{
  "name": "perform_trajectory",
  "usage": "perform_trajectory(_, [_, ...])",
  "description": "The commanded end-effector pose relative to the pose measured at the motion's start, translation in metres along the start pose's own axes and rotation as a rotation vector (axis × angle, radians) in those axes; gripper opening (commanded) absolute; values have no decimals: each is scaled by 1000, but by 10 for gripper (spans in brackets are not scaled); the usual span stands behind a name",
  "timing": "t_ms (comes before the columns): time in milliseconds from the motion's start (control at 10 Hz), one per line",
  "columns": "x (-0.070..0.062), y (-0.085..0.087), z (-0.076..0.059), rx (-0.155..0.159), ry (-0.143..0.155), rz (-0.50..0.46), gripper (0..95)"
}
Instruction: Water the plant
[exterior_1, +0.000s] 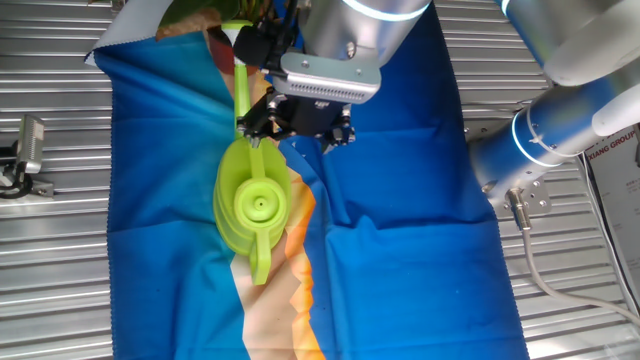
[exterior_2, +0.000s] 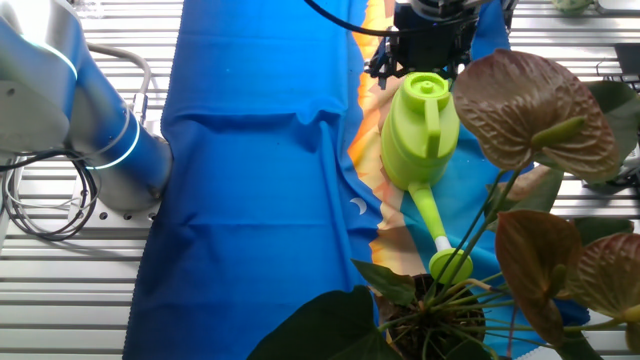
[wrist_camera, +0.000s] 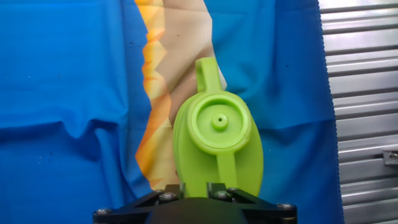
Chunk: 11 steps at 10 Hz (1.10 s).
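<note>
While beyond the hand (exterior_2: 425, 62), plant (exterior_2: 520, 200) ahead.

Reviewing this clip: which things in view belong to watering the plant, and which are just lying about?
Part of the job: the plant, the lime-green watering can, the gripper.

Just there: the blue cloth, the metal clamp on the slatted table.

Watering can (exterior_1: 254, 205): lime-green plastic, smooth, slightly glossy.
Cloth (exterior_1: 400, 240): blue and orange fabric, matt, creased.
Surface (exterior_1: 50, 260): ribbed metal, dull sheen.
Plant (exterior_2: 530, 110): waxy, veined leaves.
</note>
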<state>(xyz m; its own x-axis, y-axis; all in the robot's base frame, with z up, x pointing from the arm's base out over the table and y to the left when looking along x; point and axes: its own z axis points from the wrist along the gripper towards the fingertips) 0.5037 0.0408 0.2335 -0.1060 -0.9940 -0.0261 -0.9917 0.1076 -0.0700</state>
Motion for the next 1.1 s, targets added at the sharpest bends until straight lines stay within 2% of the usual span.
perform_trajectory(100, [0, -1, 2, 1, -2, 6, 760])
perform_trajectory(1100, [0, -17, 19, 1, -5, 14, 760])
